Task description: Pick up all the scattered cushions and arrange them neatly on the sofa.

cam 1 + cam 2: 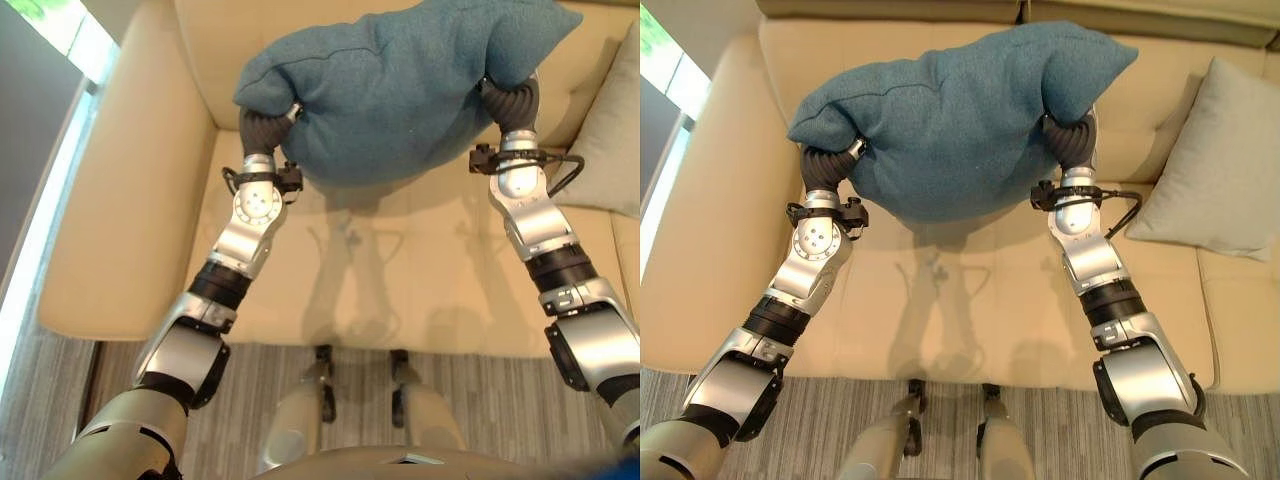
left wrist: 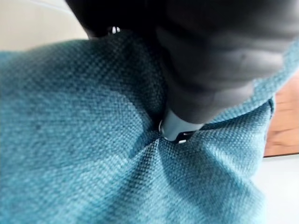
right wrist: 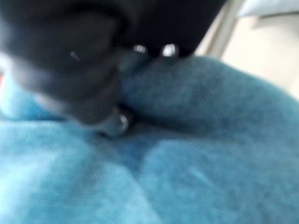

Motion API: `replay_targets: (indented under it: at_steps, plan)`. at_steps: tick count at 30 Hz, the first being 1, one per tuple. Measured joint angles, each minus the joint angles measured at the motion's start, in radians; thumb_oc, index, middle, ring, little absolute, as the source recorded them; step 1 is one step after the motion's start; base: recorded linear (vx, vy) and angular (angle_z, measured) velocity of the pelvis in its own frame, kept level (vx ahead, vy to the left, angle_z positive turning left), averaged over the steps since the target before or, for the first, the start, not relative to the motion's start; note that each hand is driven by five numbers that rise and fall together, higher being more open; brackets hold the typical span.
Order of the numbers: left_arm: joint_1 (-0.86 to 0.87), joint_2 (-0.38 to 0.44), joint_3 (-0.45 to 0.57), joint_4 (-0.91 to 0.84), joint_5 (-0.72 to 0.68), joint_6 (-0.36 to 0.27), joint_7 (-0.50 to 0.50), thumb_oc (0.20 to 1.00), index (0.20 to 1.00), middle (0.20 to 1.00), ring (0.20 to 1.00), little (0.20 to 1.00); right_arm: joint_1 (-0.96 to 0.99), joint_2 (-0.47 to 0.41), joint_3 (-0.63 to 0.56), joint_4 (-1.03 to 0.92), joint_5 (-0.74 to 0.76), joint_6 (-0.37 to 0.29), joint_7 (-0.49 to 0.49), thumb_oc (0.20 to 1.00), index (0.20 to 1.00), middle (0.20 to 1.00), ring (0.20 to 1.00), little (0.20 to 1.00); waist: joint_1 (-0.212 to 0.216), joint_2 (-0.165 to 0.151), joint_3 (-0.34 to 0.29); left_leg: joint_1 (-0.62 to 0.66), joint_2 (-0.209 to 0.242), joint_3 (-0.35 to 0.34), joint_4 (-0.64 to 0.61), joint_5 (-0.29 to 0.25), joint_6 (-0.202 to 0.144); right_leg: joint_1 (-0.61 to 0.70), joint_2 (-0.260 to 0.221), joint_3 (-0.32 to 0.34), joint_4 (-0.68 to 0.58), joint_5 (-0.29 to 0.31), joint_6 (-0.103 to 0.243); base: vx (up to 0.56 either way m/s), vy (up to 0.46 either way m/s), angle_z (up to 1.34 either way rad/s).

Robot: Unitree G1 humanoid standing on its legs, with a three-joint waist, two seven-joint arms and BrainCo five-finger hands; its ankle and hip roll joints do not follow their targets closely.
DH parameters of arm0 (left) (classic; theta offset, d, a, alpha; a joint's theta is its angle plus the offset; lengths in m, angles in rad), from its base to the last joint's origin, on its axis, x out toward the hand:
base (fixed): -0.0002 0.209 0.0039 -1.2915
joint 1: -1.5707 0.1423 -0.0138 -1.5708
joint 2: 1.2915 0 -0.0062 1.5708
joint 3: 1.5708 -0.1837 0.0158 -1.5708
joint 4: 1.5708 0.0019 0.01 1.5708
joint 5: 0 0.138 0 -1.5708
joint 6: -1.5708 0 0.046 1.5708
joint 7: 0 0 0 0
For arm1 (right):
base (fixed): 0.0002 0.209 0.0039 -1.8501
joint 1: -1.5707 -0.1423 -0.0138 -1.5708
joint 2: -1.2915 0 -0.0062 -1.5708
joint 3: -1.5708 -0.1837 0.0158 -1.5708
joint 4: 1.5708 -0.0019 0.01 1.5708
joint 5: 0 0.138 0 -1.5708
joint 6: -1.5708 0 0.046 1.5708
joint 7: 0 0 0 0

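A large teal cushion (image 1: pixel 960 120) hangs in the air over the cream sofa's seat (image 1: pixel 970 290), just in front of the backrest. My left hand (image 1: pixel 825 168) grips its left end and my right hand (image 1: pixel 1072 142) grips its right end; both dark wrist covers sink into the fabric. In the left wrist view the thumb (image 2: pixel 180 130) digs into the teal cloth, which puckers around it. The right wrist view shows the same pinch, with the thumb (image 3: pixel 117 123) pressed into a fold. The cushion sags between the two hands.
A pale grey cushion (image 1: pixel 1220 170) leans against the backrest on the sofa's right part. The wide left armrest (image 1: pixel 120 200) bounds the seat. Striped grey carpet (image 1: pixel 250 400) lies before the sofa, and a window strip (image 1: pixel 60 30) runs along the far left.
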Motion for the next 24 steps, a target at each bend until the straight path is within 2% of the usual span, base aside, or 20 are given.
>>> replay_targets:
  at_steps: [3,5,7,17,24]
  plan:
    - [-0.076,0.004,-0.020,0.054,0.000,0.008,0.017,0.200,0.200,0.200,0.200,0.200,-0.050,-0.001,0.012,0.038,0.002,0.011,-0.022,0.200,0.200,0.200,0.200,0.200,-0.002,0.001,0.041,-0.020,-0.001,0.012,-0.001,0.001,0.002,-0.028,-0.001,0.006,0.005,0.001,-0.001,0.03,0.049,-0.11]
    - [-0.085,0.007,-0.022,0.063,0.000,0.009,0.018,0.200,0.200,0.200,0.200,0.200,-0.053,-0.001,0.024,0.046,0.005,0.013,-0.029,0.200,0.200,0.200,0.200,0.200,-0.002,0.003,0.044,-0.020,-0.001,0.016,-0.007,0.001,0.002,-0.036,-0.001,0.006,0.005,0.001,-0.001,0.02,0.045,-0.13]
    - [-0.165,0.030,-0.055,0.138,0.000,0.010,0.024,0.200,0.200,0.200,0.200,0.200,-0.102,0.000,0.050,0.102,0.028,0.015,-0.034,0.200,0.200,0.200,0.200,0.200,-0.003,0.004,0.056,-0.021,-0.001,0.019,-0.006,0.001,0.002,-0.042,-0.001,0.006,0.004,0.002,-0.001,0.04,0.047,-0.17]
    - [-0.247,0.061,-0.078,0.171,0.039,0.047,0.028,0.200,0.200,0.200,0.200,0.200,-0.124,0.036,0.060,0.120,0.039,0.021,-0.058,0.200,0.200,0.200,0.200,0.200,-0.020,0.008,0.060,-0.023,-0.003,0.021,-0.006,0.001,0.001,-0.055,-0.004,0.007,0.004,0.002,-0.001,0.03,0.025,-0.06]
    - [-0.300,0.063,-0.087,0.181,0.050,0.054,0.034,0.200,0.200,0.200,0.200,0.200,-0.160,0.033,0.061,0.157,0.033,0.020,-0.068,0.200,0.200,0.200,0.200,0.200,-0.026,0.009,0.060,-0.086,-0.016,0.038,0.006,0.001,0.001,-0.127,-0.017,0.029,0.009,0.011,-0.002,0.00,0.009,-0.07]
